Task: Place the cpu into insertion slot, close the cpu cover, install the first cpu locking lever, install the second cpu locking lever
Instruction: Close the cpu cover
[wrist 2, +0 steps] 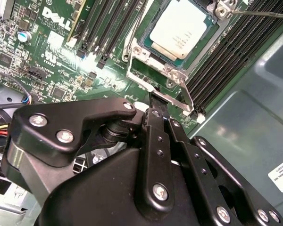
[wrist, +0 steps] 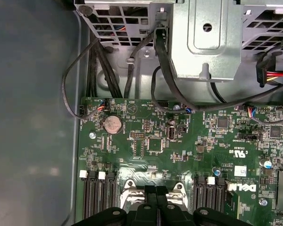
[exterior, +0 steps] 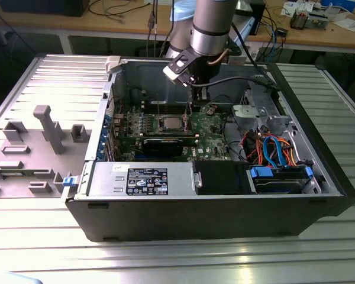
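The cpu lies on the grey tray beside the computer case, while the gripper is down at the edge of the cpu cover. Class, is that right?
No. The cpu lies inside the case, on the green board, with the cpu cover raised beside it, as the second wrist view shows. The gripper is at the cover's edge.
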